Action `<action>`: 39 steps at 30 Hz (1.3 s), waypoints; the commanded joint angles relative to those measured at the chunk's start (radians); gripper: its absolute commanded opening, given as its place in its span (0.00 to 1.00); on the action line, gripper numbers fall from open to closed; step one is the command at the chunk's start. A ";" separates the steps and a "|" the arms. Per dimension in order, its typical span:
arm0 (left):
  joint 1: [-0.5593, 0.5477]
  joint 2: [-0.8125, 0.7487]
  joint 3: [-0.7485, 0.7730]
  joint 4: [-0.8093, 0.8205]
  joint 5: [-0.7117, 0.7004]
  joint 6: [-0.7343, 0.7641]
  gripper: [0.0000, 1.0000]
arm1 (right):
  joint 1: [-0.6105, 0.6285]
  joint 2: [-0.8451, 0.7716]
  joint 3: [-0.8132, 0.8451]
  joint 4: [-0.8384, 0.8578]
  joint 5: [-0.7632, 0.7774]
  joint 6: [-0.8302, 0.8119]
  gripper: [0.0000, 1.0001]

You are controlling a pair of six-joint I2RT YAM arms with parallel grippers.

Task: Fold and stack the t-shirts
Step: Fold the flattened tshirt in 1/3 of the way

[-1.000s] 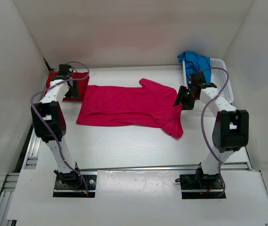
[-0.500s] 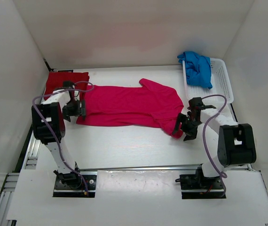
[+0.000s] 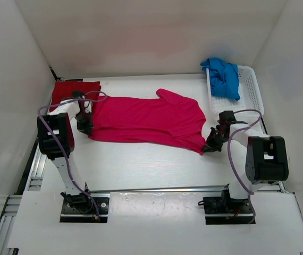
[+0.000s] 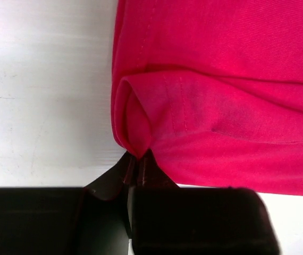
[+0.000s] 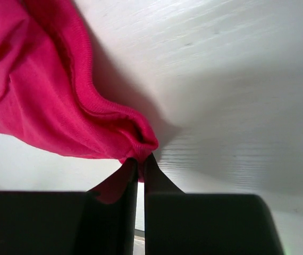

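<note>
left gripper [image 3: 84, 127] and right gripper [image 3: 210, 145] each clamped on a near corner of pink t-shirt [image 3: 146, 119], spread flat on table [image 3: 141, 164] (red t-shirt [image 3: 66, 91] folded far-left); thin pinches, fabric may slip on lift, skewing fold

White desk [image 3: 141, 164], matte, faint grain close up. Plain white walls on 3 sides: back wall [image 3: 151, 37], L wall [image 3: 8, 79], R wall [image 3: 295, 64]. Alu rail [image 3: 157, 188] across near edge, white panel [image 3: 157, 226] in front. Light even, shadows soft.
</note>
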 commanded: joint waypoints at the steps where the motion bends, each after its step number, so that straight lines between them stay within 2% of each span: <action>1: 0.030 -0.073 -0.008 0.004 -0.027 0.004 0.10 | -0.021 -0.047 0.007 -0.039 0.000 -0.014 0.00; 6: 0.065 -0.210 -0.116 -0.050 -0.188 0.004 0.10 | -0.030 -0.092 0.059 -0.279 0.042 -0.045 0.00; 11: 0.065 -0.287 -0.237 -0.107 -0.274 0.004 0.11 | -0.030 -0.122 -0.007 -0.341 0.043 -0.026 0.00; 12: 0.065 -0.301 -0.256 -0.118 -0.275 0.004 0.18 | -0.030 -0.122 -0.024 -0.341 0.043 -0.026 0.00; 14: 0.065 -0.310 -0.293 -0.128 -0.285 0.004 0.40 | -0.030 -0.131 -0.053 -0.312 0.052 -0.016 0.00; 15: 0.065 -0.336 -0.322 -0.128 -0.285 0.004 0.61 | -0.030 -0.122 -0.073 -0.302 0.031 -0.016 0.00; 16: 0.065 -0.348 -0.331 -0.112 -0.322 0.004 0.64 | -0.030 -0.122 -0.073 -0.292 0.021 -0.016 0.00; 19: 0.013 -0.445 -0.345 -0.052 -0.421 0.004 0.65 | -0.030 -0.104 -0.073 -0.282 0.010 -0.016 0.00; 20: -0.019 -0.483 -0.362 0.021 -0.510 0.004 0.65 | -0.030 -0.104 -0.073 -0.282 0.010 -0.016 0.00; 21: -0.089 -0.561 -0.379 0.054 -0.534 0.004 0.65 | -0.030 -0.104 -0.073 -0.282 0.010 -0.016 0.00; 24: -0.206 -0.678 -0.445 0.120 -0.496 0.004 0.65 | -0.030 -0.104 -0.073 -0.282 0.020 -0.025 0.00; 25: -0.296 -0.733 -0.493 0.143 -0.495 0.004 0.68 | -0.030 -0.104 -0.073 -0.282 0.029 -0.025 0.00; 27: -0.379 -0.764 -0.558 0.201 -0.505 0.004 0.73 | -0.030 -0.104 -0.073 -0.272 0.029 -0.025 0.02; 28: -0.442 -0.764 -0.604 0.239 -0.496 0.004 0.75 | -0.030 -0.104 -0.073 -0.262 0.029 -0.025 0.02; 30: -0.479 -0.746 -0.617 0.261 -0.457 0.004 0.76 | -0.030 -0.104 -0.082 -0.262 0.029 -0.025 0.02; 36: -0.498 -0.576 -0.546 0.304 -0.434 0.004 0.76 | -0.030 -0.104 -0.091 -0.251 0.029 -0.025 0.02; 39: -0.498 -0.502 -0.515 0.324 -0.477 0.004 0.76 | -0.030 -0.104 -0.091 -0.251 0.029 -0.034 0.02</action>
